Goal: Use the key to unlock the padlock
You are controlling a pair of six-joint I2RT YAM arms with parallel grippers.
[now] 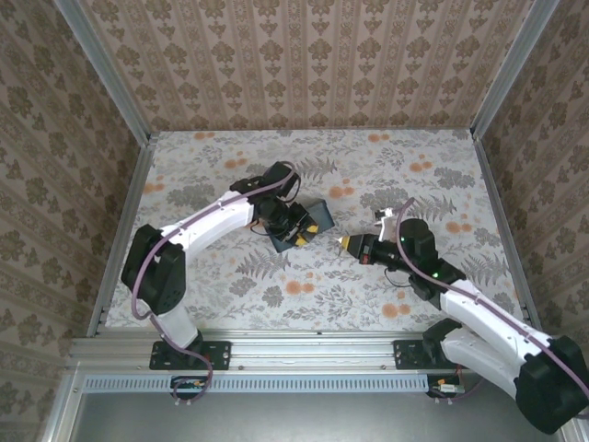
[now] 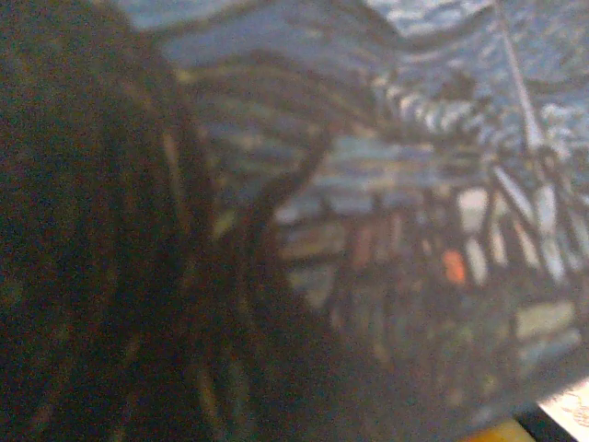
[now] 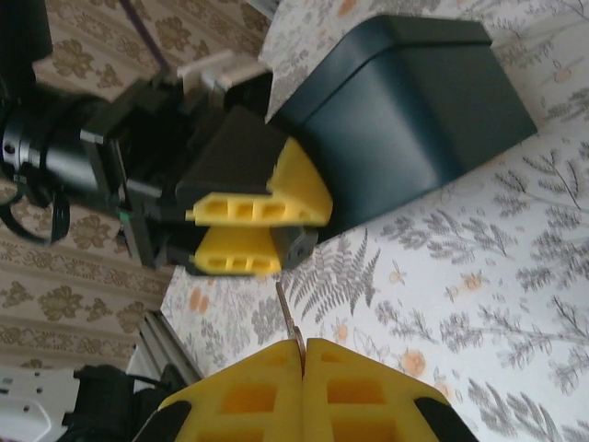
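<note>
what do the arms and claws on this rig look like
The left arm and right arm have white shells between black joints, on black bases. A purple cable runs along the left one. The left claw and right claw have yellow fingers with rectangular cut-outs.

The left wrist view is smeared pretty badly: the box [image 2: 414,184] can be read only as blurry blue paint strokes, and the dark mass [image 2: 101,239] on its left can't be made out at all. Most of the key [image 3: 286,313] is buried between the pressed-together fingers of the right gripper [image 3: 302,348], which are chopped off by the bottom edge. A small dark lump [image 3: 296,249] is half covered by the left gripper [image 3: 293,235], and what it is can't be told.
</note>
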